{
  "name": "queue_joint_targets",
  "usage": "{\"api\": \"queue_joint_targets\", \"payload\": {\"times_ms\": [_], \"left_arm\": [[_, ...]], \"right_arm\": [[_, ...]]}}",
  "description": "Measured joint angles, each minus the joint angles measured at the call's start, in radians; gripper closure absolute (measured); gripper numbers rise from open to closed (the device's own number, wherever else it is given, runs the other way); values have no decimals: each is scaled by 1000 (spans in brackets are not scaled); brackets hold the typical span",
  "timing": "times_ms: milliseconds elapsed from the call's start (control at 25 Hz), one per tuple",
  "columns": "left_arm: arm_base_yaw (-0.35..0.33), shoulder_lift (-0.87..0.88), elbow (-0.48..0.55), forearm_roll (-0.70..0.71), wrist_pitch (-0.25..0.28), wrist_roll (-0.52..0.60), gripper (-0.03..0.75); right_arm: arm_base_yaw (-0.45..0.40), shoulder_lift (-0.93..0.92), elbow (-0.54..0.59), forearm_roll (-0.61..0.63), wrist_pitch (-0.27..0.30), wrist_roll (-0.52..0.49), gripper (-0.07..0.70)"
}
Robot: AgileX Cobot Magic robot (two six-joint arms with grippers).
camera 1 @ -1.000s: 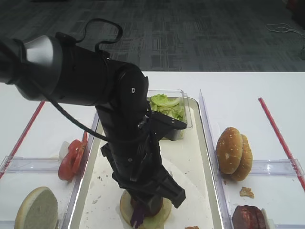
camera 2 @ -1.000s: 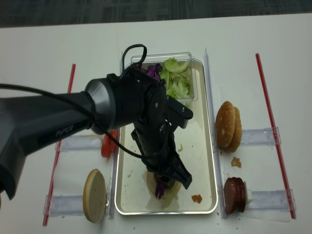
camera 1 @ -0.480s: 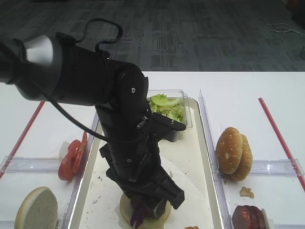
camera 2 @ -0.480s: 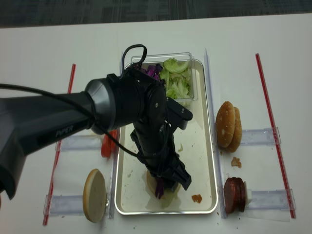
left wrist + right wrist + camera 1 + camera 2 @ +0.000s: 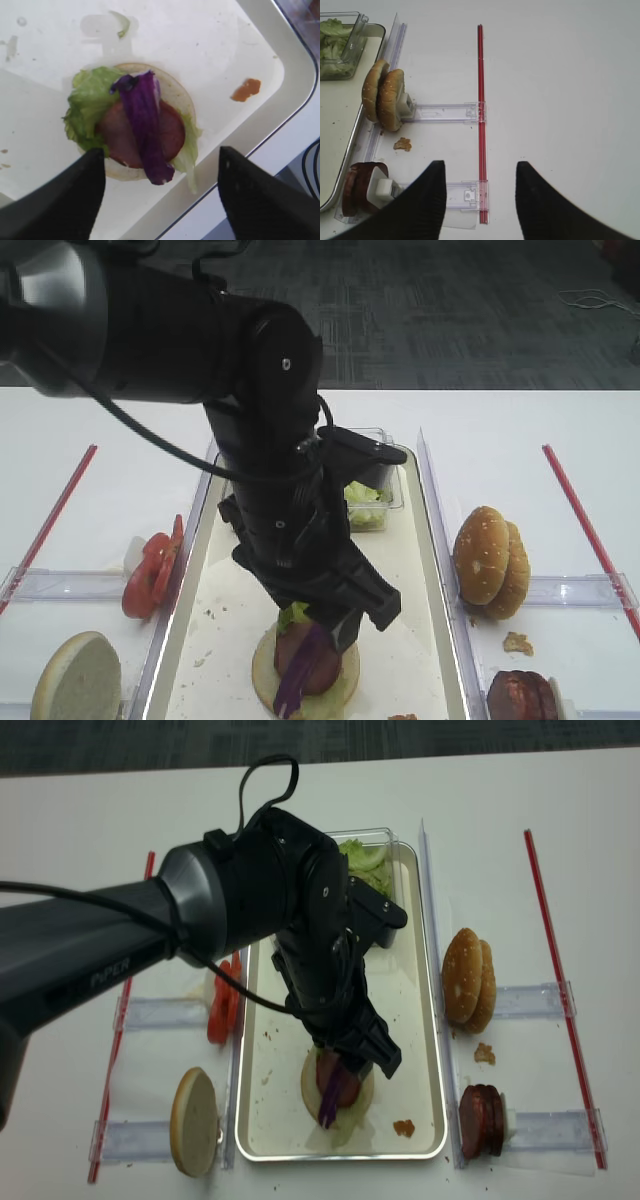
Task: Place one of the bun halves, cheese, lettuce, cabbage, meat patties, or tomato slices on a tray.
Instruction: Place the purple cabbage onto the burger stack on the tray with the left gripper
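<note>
On the tray point(image 5: 280, 115) lies a bun half point(image 5: 175, 90), cut face up. Green lettuce point(image 5: 87, 102) covers it, a meat patty point(image 5: 115, 137) lies on the lettuce, and a purple cabbage strip point(image 5: 145, 125) lies across the patty. My left gripper point(image 5: 160, 150) hangs open just above this stack point(image 5: 305, 670) and holds nothing. In the overhead view the left gripper point(image 5: 360, 1055) is over the tray's point(image 5: 440, 1050) near half. My right gripper point(image 5: 480, 165) is open and empty over the bare table to the tray's right.
Two bun halves point(image 5: 382, 95) stand on edge in a clear holder right of the tray, with meat patties point(image 5: 360, 187) nearer. Tomato slices point(image 5: 150, 570) and a bun half point(image 5: 75, 680) sit on the left. A clear box of lettuce point(image 5: 365, 500) occupies the tray's far end.
My left gripper has opened wider and risen from the stack. The cabbage strip stays lying on the patty. The right gripper's earlier position is not shown.
</note>
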Motion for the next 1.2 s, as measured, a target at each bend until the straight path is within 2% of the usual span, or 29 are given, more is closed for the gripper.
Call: {"api": "queue_joint_targets", "payload": {"times_ms": [440, 760, 960, 1200], "left_arm": [[0, 0, -147, 59, 152, -31, 259], [10, 0, -163, 86, 164, -31, 259], [94, 0, -163, 88, 166, -29, 259], [257, 0, -163, 88, 166, 2, 259]], "right_arm": [[0, 0, 0, 0, 0, 0, 280], [0, 0, 0, 0, 0, 0, 280], [0, 0, 0, 0, 0, 0, 280], [0, 0, 0, 0, 0, 0, 280]]}}
